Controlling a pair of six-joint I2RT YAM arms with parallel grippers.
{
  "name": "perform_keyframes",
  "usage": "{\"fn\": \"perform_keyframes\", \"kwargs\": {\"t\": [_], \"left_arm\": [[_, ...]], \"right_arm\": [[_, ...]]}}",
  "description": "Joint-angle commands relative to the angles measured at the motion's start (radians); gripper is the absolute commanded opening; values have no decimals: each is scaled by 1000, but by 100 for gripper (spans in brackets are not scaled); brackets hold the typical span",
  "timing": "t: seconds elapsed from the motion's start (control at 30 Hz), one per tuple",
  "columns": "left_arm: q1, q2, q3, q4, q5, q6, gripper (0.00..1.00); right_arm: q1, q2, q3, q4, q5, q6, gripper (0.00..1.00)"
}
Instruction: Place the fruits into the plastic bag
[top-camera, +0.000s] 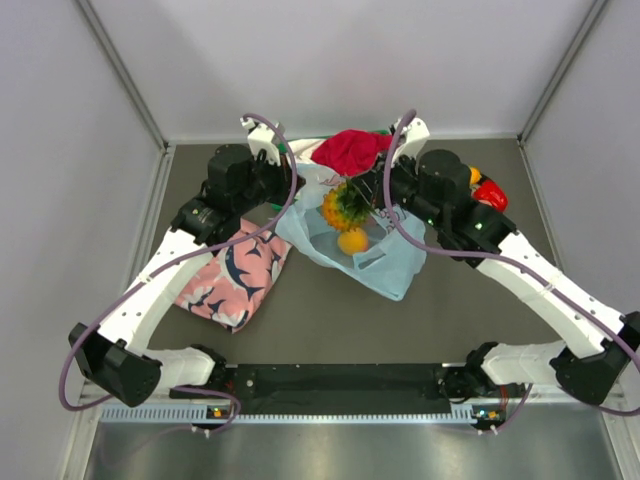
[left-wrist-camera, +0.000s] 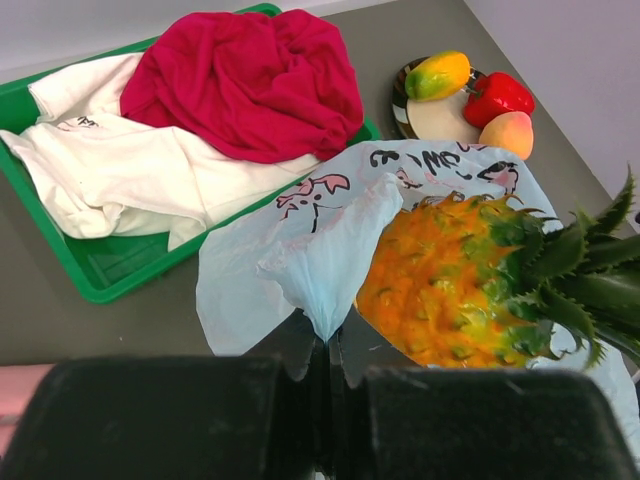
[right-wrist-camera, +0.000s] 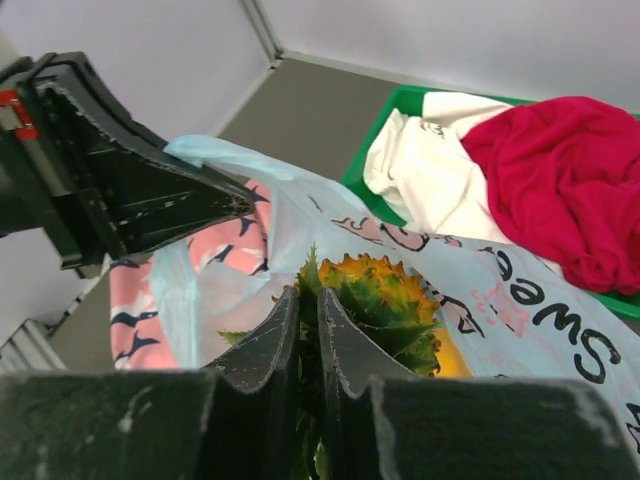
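While the left pincer (left-wrist-camera: 325, 350) pinches the plastic bag (left-wrist-camera: 250, 280) rim up, the right pincer (right-wrist-camera: 305, 298), clamped on the pineapple (left-wrist-camera: 440, 270) crown, holds it at the bag's mouth, middle of the bench (top-camera: 300, 310); lowering and release should come next.

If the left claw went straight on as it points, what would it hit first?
The plastic bag: the left gripper is pinching its fold. Beyond that, probably the green tray, though depth is unclear.

Printed word on bag
"Swe" is read in black on the plastic bag (right-wrist-camera: 500, 312) (further letters are creased).
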Motion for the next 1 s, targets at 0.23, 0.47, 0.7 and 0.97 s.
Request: {"fn": "perform_keyframes", "kwargs": {"t": [0.23, 0.47, 0.7, 0.97], "left_arm": [[2, -35, -3, 56, 0, 9, 0], [2, -35, -1, 56, -4, 11, 0], [2, -28, -3, 57, 8, 6, 0], [0, -36, -3, 57, 5, 6, 0]], "right_arm": [[28, 73, -44, 33, 112, -45, 0], [71, 166, -26, 93, 146, -54, 0], [115, 271, -9, 168, 252, -91, 0], [115, 352, -41, 243, 312, -83, 0]]}}
